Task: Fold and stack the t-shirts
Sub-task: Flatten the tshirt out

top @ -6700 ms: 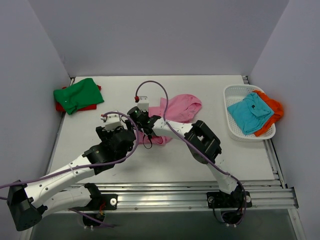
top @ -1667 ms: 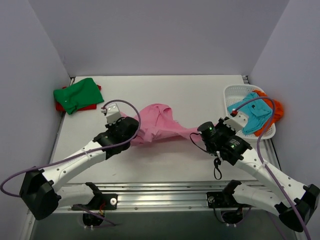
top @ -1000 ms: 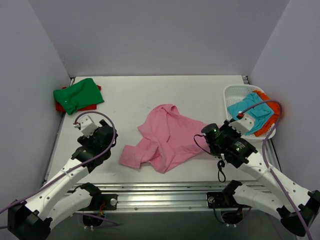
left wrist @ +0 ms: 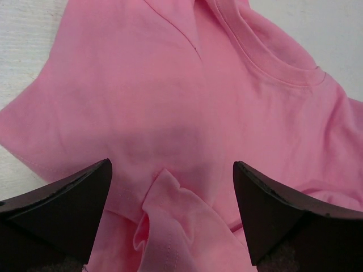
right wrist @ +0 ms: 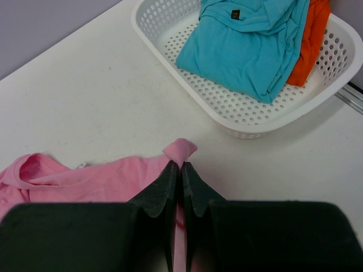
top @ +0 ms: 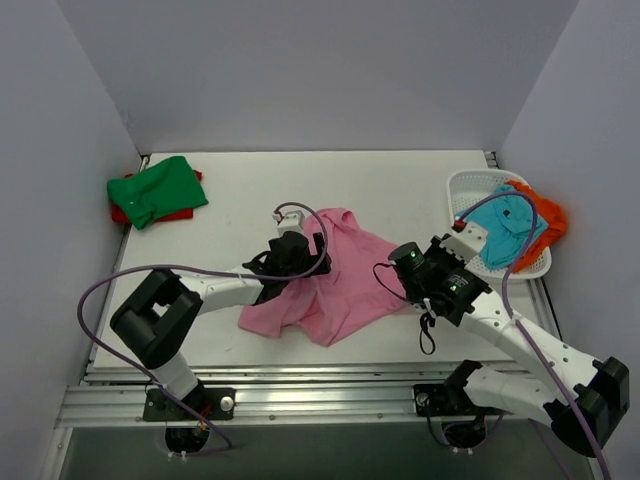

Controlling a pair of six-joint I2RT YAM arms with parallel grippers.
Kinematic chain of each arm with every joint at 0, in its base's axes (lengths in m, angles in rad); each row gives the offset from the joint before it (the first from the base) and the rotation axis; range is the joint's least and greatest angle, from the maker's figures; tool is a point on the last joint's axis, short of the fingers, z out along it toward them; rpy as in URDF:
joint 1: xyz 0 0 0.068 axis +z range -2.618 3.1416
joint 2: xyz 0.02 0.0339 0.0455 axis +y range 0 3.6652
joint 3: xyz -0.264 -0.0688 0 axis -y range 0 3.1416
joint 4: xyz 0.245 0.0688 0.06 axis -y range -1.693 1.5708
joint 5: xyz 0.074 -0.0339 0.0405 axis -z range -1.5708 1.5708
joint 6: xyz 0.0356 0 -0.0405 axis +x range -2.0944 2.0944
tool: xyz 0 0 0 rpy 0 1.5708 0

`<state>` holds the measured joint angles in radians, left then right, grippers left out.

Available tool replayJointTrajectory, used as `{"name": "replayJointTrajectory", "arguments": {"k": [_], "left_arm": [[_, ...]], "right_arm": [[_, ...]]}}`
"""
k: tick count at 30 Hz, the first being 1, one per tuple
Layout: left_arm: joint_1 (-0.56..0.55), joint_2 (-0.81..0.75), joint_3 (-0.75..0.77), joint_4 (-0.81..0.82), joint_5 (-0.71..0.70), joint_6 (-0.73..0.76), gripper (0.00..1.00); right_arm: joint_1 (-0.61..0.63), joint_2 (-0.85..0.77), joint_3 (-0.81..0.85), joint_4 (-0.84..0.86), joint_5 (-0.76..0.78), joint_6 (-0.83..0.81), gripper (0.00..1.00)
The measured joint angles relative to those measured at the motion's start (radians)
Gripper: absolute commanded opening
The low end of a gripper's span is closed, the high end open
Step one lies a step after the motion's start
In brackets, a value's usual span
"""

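The pink t-shirt (top: 330, 280) lies spread and rumpled in the middle of the table. My left gripper (top: 290, 262) is open just above its left part; in the left wrist view its jaws stand wide on either side of a raised fold (left wrist: 176, 221) below the collar (left wrist: 266, 62). My right gripper (top: 398, 268) is shut on the pink t-shirt's right edge, a small tuft (right wrist: 180, 150) sticking out past the fingertips. The green t-shirt (top: 155, 188) lies on the red one (top: 178, 213) at the far left. The teal (top: 505, 222) and orange (top: 545, 215) t-shirts sit in the basket.
The white mesh basket (top: 470, 250) stands at the right edge of the table, close to my right arm; it also shows in the right wrist view (right wrist: 238, 113). Grey walls close the table on three sides. A metal rail runs along the near edge.
My left gripper let go of the pink t-shirt, swung out to the left, then came back over its left part. The shirt dropped and spread on the table. My right gripper kept its hold.
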<state>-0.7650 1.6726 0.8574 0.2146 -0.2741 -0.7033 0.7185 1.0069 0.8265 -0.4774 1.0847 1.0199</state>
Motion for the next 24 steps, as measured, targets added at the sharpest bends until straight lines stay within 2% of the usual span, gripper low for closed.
{"name": "replayJointTrajectory", "arguments": {"k": [6,8,15,24], "left_arm": [[0.000,-0.003,0.000,-0.011,0.014,-0.018,1.00],[0.000,-0.012,0.000,-0.026,0.014,-0.029,0.95],[0.000,-0.060,-0.011,-0.050,0.017,-0.060,0.88],[-0.003,-0.082,-0.040,-0.056,0.031,-0.084,0.86]], "right_arm": [[-0.001,0.024,-0.002,0.005,0.000,0.000,0.00],[-0.003,0.024,-0.003,0.005,0.000,0.000,0.00],[-0.005,0.024,-0.015,0.011,0.000,0.000,0.00],[-0.005,0.024,-0.016,0.011,0.000,0.000,0.00]]}}
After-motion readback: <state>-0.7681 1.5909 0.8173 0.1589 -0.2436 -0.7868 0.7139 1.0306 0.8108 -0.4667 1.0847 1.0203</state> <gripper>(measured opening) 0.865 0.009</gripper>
